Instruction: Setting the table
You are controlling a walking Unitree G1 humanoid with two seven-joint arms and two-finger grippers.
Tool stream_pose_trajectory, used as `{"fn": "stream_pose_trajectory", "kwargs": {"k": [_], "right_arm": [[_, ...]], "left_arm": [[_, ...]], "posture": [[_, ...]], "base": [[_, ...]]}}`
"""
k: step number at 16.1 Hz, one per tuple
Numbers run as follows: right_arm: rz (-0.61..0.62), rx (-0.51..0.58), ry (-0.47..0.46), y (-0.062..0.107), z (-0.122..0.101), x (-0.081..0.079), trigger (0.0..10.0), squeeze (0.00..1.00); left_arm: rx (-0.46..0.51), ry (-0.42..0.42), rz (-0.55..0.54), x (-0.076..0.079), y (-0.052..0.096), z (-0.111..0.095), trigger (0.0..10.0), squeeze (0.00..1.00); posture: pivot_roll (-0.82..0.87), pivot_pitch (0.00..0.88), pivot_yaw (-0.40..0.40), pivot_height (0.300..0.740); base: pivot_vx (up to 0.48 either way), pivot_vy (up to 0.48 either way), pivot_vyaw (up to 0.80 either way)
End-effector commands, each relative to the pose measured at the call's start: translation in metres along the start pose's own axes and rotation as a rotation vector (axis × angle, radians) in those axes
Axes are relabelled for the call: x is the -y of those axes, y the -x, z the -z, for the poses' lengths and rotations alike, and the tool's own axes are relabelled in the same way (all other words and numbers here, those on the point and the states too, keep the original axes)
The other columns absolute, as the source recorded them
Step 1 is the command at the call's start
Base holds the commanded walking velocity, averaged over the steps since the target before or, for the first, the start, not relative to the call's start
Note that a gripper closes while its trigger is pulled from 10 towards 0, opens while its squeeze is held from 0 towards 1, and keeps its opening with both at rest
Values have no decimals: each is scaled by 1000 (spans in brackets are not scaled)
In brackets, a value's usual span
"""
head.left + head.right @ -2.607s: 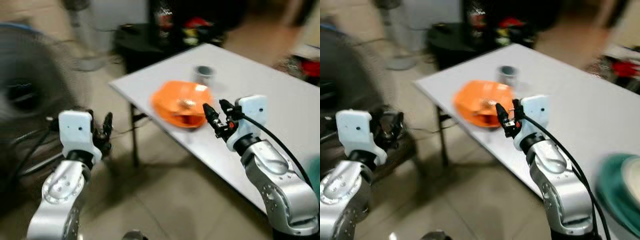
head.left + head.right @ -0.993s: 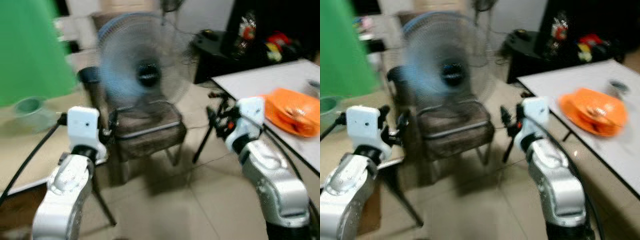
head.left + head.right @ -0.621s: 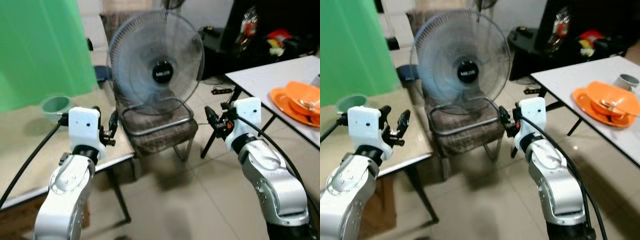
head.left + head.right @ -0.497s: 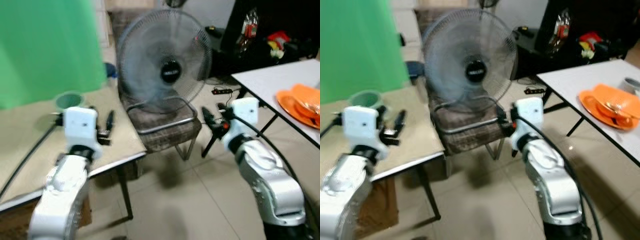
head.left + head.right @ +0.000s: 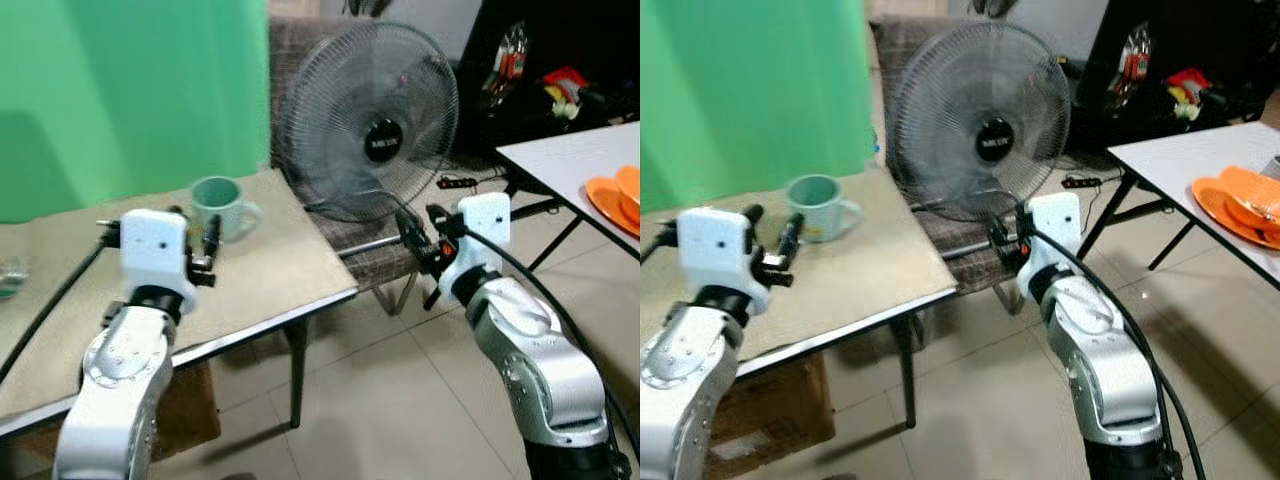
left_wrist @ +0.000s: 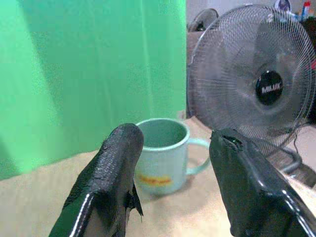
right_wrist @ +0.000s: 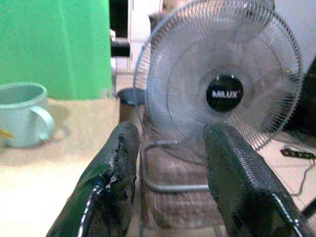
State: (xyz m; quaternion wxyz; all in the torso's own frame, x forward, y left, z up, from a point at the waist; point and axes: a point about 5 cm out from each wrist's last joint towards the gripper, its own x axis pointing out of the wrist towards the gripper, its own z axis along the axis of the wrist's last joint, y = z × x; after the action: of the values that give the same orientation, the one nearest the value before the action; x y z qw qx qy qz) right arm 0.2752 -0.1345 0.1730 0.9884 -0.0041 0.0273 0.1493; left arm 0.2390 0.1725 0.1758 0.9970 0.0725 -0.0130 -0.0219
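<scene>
Nearest are the two raised arms. The left gripper [image 5: 203, 252] is held over the beige table [image 5: 270, 275], fingers spread wide and empty, aligned with the pale green mug [image 5: 218, 208] just beyond; this suggests a lined-up grasp. The right gripper [image 5: 418, 243] is held out over the floor gap, right of the beige table, fingers also apart and holding nothing, apparently kept clear. The mug stands upright near the table's far right corner, handle to the right. Farther off, a pedestal fan [image 5: 372, 135] rests on a chair seat. At far right, the white table [image 5: 560, 160] carries orange dishes [image 5: 617, 205], the likely destination for the mug.
</scene>
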Motion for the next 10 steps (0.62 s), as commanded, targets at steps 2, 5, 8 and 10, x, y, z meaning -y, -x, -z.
{"fn": "stream_pose_trajectory", "kwargs": {"k": [2, 5, 8, 10], "right_arm": [[40, -21, -26, 4, 5, 4, 10000, 0], [61, -30, -56, 6, 9, 6, 10000, 0], [51, -25, -33, 6, 7, 5, 10000, 0], [47, -33, -37, 7, 9, 5, 10000, 0]], "left_arm": [[-16, 8, 37, 6, 1, 3, 10000, 0], [-15, 8, 45, 7, -3, 2, 10000, 0], [-21, -1, 48, 9, -1, 5, 10000, 0], [-19, 1, 41, 9, -2, 4, 10000, 0]], "posture": [[62, 0, -25, 740], [62, 0, -24, 740], [58, 0, -23, 740], [60, 0, -26, 740]], "base": [[0, 0, 0], [0, 0, 0], [0, 0, 0], [0, 0, 0]]}}
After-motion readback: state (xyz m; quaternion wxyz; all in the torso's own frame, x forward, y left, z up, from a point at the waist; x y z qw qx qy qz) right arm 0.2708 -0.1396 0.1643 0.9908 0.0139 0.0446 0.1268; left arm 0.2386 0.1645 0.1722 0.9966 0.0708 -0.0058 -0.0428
